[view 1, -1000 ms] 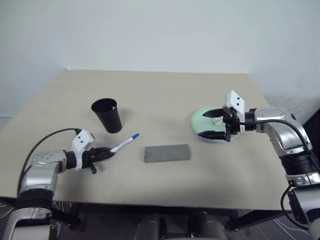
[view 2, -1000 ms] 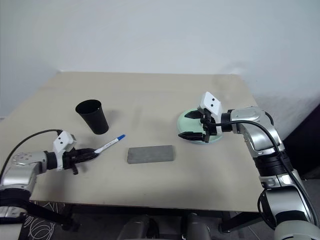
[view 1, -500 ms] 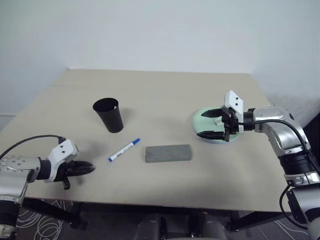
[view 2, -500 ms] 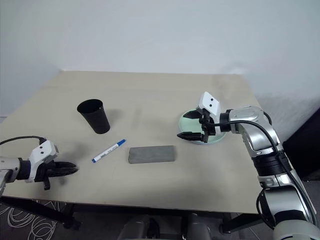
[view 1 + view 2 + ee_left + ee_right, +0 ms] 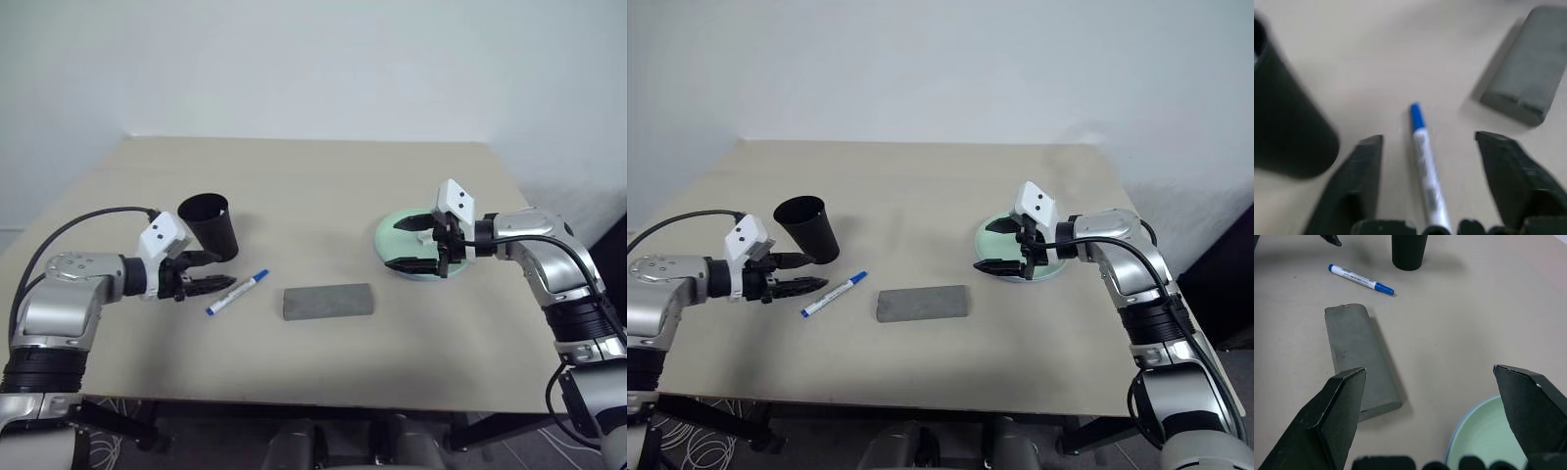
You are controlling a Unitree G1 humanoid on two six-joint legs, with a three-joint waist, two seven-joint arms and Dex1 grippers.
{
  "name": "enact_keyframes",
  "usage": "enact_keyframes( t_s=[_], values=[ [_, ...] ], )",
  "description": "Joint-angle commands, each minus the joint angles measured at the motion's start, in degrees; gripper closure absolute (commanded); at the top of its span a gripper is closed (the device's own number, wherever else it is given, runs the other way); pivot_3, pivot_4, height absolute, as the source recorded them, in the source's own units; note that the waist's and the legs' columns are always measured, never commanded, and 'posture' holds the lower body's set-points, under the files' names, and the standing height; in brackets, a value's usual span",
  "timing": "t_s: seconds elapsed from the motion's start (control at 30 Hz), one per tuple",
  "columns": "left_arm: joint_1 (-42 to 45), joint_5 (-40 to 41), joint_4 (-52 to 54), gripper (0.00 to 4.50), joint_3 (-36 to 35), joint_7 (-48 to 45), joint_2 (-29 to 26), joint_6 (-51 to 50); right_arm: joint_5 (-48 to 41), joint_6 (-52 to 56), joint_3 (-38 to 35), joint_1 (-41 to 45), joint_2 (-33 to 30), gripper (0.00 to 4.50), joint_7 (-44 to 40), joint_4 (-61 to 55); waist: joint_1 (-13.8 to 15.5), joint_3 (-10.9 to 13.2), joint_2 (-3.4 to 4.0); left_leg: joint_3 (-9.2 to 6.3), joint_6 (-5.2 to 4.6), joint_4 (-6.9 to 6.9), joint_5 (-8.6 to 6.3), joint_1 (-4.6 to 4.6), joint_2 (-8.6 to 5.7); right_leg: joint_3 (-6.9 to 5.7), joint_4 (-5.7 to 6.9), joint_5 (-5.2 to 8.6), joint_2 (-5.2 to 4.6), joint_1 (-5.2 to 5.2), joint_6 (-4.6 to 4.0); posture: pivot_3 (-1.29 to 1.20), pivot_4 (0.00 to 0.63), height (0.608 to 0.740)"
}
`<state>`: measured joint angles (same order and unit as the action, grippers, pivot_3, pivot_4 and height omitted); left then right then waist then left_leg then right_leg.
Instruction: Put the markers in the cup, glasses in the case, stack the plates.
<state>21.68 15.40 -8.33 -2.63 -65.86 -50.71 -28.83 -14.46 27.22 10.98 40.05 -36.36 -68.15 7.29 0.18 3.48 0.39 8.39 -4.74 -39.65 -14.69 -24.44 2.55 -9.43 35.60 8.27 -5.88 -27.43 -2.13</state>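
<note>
Blue-capped marker point(image 5: 233, 291): laid flat just beside the cup point(image 5: 209, 226), flanked by the parted fingers of the left gripper point(image 5: 208, 273), judged light, rigid, slippery, best pinched mid-barrel; right gripper point(image 5: 411, 245) held spread above the plates point(image 5: 392, 233).

One marker point(image 5: 236, 292); one cup point(image 5: 210, 226); one case point(image 5: 328, 301)

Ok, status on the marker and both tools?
Left tool open, straddling marker's white end. Marker flat on table, beside cup. Right tool open over plates. Nothing in the way.
</note>
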Motion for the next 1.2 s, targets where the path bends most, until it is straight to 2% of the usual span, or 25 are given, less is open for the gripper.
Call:
enact_keyframes(
  t_s=[0.03,0.23,0.5,0.9,1.1,1.2],
  values=[
    [3.2,-2.4,2.7,0.19,3.3,2.3,0.3,-2.4,-0.4,-0.7,-1.1,1.4,-0.1,0.00,0.1,-1.4,0.0,0.0,-0.01,0.00,-0.25,-0.01,-0.12,0.01,0.00,0.02,0.01,0.01,0.01,0.01,-0.01,0.00,0.000,0.732],
    [6.7,-7.3,1.7,0.19,9.5,5.9,2.2,-4.6,-0.1,-1.1,-1.0,1.6,0.4,0.00,0.4,-0.7,0.0,0.0,-0.02,-0.01,-0.31,-0.10,-0.11,0.01,0.04,0.04,0.06,0.04,0.02,0.02,-0.07,0.00,0.000,0.732],
    [14.4,-14.3,-6.3,0.19,17.8,9.2,6.5,-9.6,0.1,-1.6,-1.2,1.7,1.0,0.00,0.7,-0.2,0.1,0.0,-0.03,0.01,-0.24,-0.18,-0.01,-0.01,0.02,0.07,0.12,0.00,0.05,0.03,-0.01,0.00,0.000,0.732],
    [15.5,-18.4,-7.4,0.19,24.0,8.4,7.3,-17.1,0.2,-1.6,-1.6,1.4,0.5,0.00,0.8,-0.6,0.0,0.0,-0.04,0.01,-0.38,-0.25,-0.10,0.04,0.02,0.14,0.14,0.04,0.03,0.06,-0.07,0.00,0.000,0.732],
    [16.0,-19.1,-7.5,0.19,24.3,8.6,7.4,-19.3,0.2,-1.7,-1.4,1.7,0.9,0.00,0.9,-0.4,-0.1,0.0,-0.04,0.03,-0.39,-0.25,-0.10,0.13,0.05,0.17,0.17,0.04,0.04,0.10,-0.07,0.00,0.000,0.732],
    [16.2,-18.8,-7.3,1.10,24.4,8.2,7.5,-20.4,0.2,-1.8,-1.3,1.9,1.2,0.00,0.9,-0.3,-0.2,0.0,-0.04,0.03,-0.39,-0.25,-0.10,0.17,0.06,0.17,0.22,0.04,0.05,0.12,-0.07,0.00,0.000,0.732]
  ],
)
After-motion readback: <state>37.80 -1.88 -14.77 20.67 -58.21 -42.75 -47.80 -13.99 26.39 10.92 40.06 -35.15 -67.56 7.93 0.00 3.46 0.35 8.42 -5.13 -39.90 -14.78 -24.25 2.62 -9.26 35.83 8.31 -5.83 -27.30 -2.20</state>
